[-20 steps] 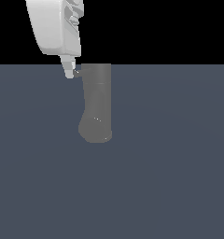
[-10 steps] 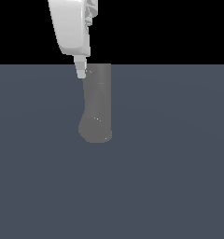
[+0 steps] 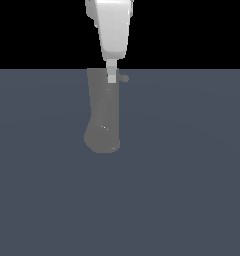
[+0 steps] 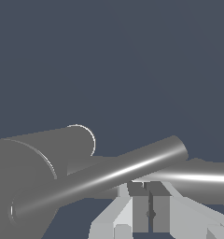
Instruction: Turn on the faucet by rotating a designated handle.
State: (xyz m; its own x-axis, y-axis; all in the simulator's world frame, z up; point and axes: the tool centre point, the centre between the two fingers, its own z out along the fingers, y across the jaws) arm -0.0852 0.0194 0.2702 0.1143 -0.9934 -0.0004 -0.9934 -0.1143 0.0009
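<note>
Gripper (image 3: 112, 78) hangs at the faucet's (image 3: 103, 120) top; handle (image 4: 104, 176) runs crosswise just off its fingertips, stub showing toward the exterior view's right; fingers look closed, clasping nothing.

A flat, matte slate-blue floor (image 3: 192, 175) fills the lower part of the exterior view, ending in a straight horizon. Above it is plain black backdrop (image 3: 37, 30). Light is even and soft. The wrist view shows the same slate-blue ground (image 4: 132, 56)

End effector (image 3: 112, 78) above faucet (image 3: 103, 120), handle (image 3: 124, 78) on exterior view's right.
</note>
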